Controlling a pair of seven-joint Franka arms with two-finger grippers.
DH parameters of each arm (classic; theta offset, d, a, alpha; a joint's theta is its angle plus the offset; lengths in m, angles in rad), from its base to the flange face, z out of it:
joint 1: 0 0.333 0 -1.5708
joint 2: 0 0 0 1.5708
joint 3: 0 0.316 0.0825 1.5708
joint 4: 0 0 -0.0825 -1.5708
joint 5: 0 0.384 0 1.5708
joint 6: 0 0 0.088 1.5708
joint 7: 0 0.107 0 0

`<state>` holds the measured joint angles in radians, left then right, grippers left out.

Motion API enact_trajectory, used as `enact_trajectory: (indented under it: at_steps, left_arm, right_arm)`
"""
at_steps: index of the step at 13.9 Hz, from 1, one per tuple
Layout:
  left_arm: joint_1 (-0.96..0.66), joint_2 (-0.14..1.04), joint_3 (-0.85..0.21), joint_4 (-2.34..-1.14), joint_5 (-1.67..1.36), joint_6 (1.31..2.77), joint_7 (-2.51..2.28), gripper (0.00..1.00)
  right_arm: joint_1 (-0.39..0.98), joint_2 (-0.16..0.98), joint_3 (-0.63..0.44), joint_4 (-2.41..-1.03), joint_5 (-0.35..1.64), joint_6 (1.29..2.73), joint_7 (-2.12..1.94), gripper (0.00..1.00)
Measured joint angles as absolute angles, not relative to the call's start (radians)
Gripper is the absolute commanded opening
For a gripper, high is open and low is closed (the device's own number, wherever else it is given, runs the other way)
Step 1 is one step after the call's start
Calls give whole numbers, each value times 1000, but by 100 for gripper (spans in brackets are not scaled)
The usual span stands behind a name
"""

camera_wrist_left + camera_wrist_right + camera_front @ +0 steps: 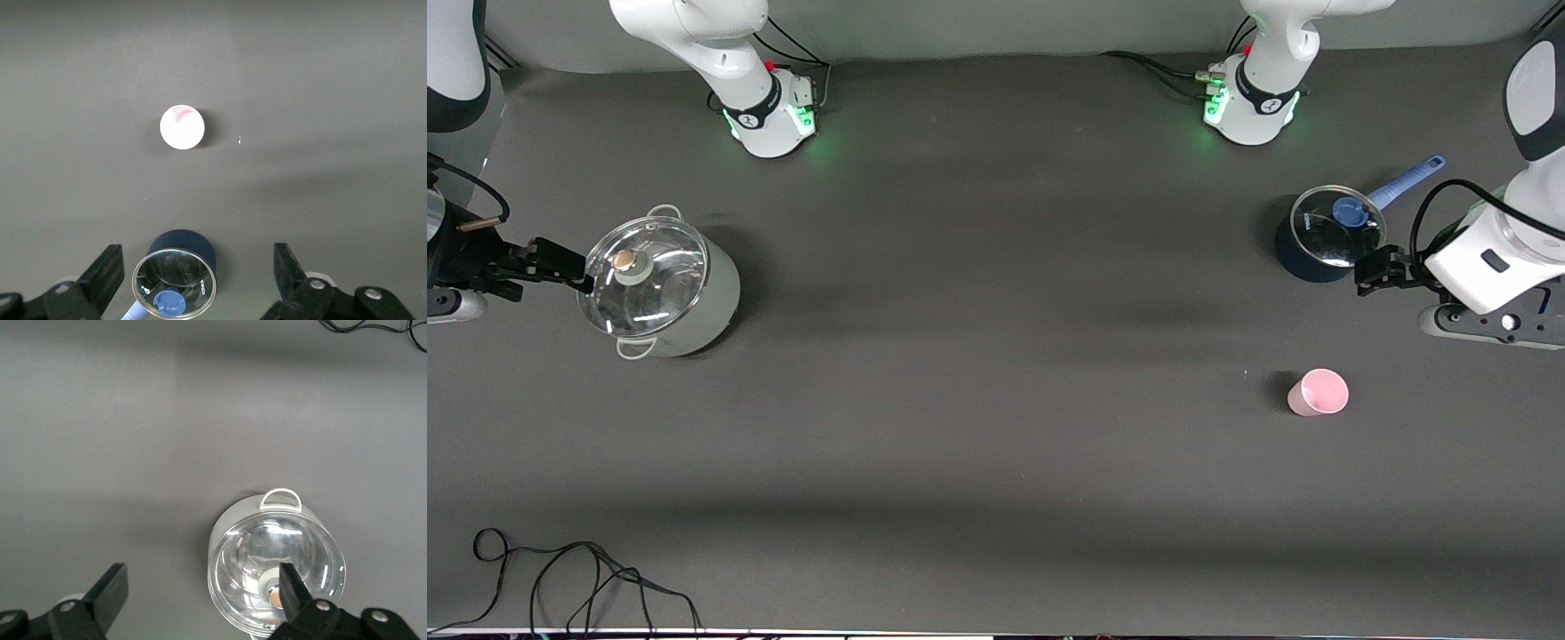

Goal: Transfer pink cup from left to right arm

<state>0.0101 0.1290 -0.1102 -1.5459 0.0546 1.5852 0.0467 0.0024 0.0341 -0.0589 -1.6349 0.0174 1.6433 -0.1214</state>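
Pink cup, small pale pink tapered plastic tumbler, no handle, stands upright on the dark grey table toward the left arm's end, nothing gripping it, mouth up. In the left wrist view it shows as a pale round rim.

Left gripper: jaws wide apart, empty, black fingers spread either side of the small dark blue saucepan with glass lid, blue knob and long blue handle. Gripper hangs just at the pan's 4 o'clock edge in the front view, well apart from the cup. Cup sits at roughly 6 o'clock from the pan, nearer the front camera.

Right gripper: jaws also wide apart, empty, one finger over the lid of the large pale grey-green stockpot with glass lid, tan knob and two loop handles, at the right arm's end. Gripper at the pot's 9 o'clock rim.

Black cable lies coiled at the table's front edge, right arm's end.
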Motion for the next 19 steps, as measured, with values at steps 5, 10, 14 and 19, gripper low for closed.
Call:
enact_trajectory:
  at_steps: [5,10,14,19]
  left_arm:
    - [11,129,-110,-1546,55,1585,47,100]
    - [15,129,-110,-1548,55,1580,48,100]
    - [21,129,-110,-1547,55,1577,54,100]
    - [53,133,-109,-1518,55,1580,251,100]
  right_arm:
    - [2,34,-59,-1635,17,1643,-121,100]
    - [2,34,-62,-1631,17,1643,-121,100]
    - [2,34,-62,-1631,17,1643,-121,100]
    - [2,34,-62,-1631,17,1643,-121,100]
